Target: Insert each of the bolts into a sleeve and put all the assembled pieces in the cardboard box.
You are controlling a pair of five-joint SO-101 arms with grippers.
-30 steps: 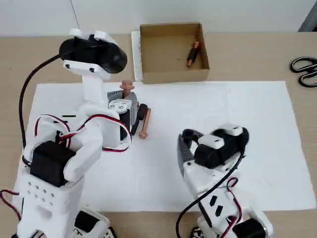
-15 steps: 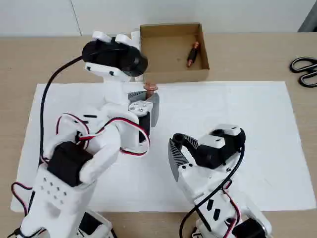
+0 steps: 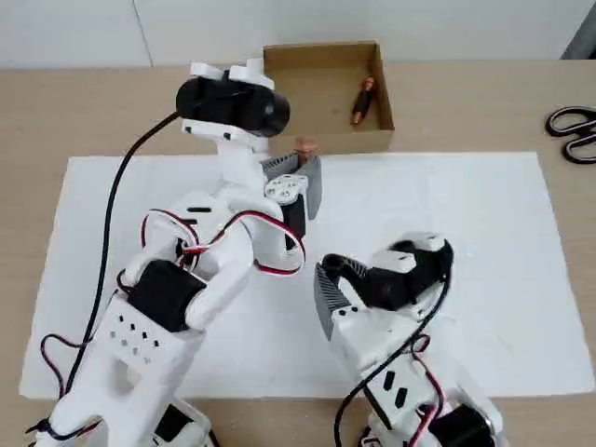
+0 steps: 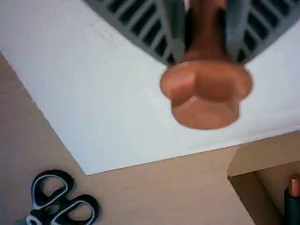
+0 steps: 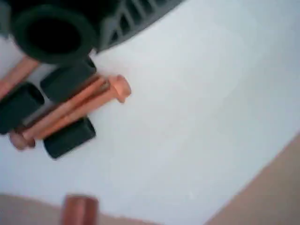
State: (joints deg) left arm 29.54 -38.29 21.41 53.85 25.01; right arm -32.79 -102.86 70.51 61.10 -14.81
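A copper bolt [image 3: 305, 147] is pinched in the left gripper [image 4: 205, 56], just short of the near wall of the cardboard box [image 3: 326, 142], above the white sheet [image 3: 466, 205]. Farther from the box, the right gripper [image 3: 328, 296] clamps a black sleeve [image 5: 51, 35]. One assembled piece [image 3: 362, 101] lies inside the box.

The bolt [image 4: 205, 93] shows a blurred head; its shaft is buried between the left arm's jaws. The scissors [image 3: 584, 135] at the right edge of the worktop [image 3: 466, 102] are cut by the frame. Only one corner of the cardboard box [image 4: 267, 157] shows from the left wrist, and the piece [image 4: 292, 206] inside is clipped. The sleeve [image 5: 51, 33] in the right arm's jaws and the bolts [image 5: 70, 110] beyond are blurred. A copper stub [image 5: 79, 208] at the frame's edge cannot be identified.
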